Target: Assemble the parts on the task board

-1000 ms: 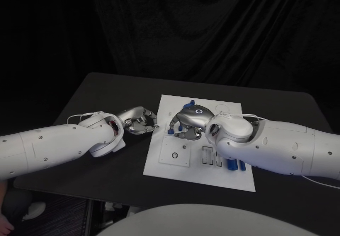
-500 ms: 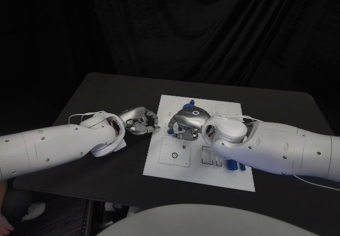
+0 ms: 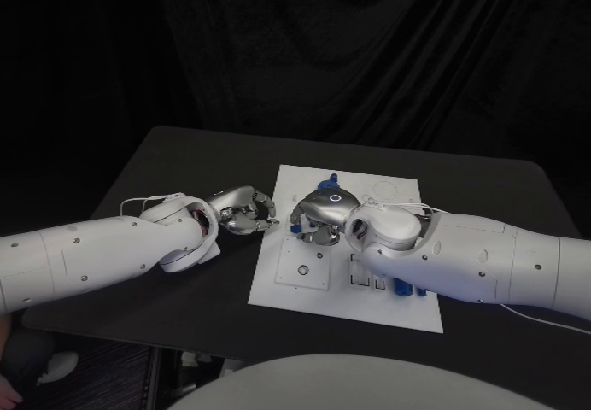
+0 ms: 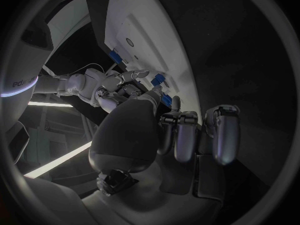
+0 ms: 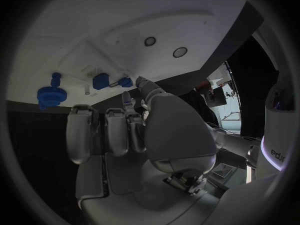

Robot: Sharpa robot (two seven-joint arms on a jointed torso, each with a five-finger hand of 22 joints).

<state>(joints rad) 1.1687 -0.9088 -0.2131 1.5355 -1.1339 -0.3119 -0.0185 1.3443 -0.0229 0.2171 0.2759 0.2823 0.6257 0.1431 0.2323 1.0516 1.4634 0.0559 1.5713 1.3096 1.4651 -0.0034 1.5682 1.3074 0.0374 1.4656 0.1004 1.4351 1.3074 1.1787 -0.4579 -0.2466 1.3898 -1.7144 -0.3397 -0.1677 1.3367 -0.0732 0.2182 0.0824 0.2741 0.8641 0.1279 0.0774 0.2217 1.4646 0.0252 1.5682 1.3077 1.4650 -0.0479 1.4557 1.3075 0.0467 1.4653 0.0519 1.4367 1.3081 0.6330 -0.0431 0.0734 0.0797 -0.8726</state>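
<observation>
Near, at 5 o'clock on the flat white rectangular task board [image 3: 370, 309]: upright blue pegs [image 3: 406, 289]. Mid-board: right silver hand [image 3: 323, 219], fingers curled, grip unclear. At 9 o'clock off the edge: left silver hand [image 3: 242, 211], fingers curled together, empty. Far, 12 o'clock: blue gear-shaped part [image 5: 47, 94].

Robotics laboratory test cell: black table [image 3: 184, 179] bearing a white task board [image 3: 314, 299], enclosed behind by black curtain backdrop [image 3: 370, 68].
</observation>
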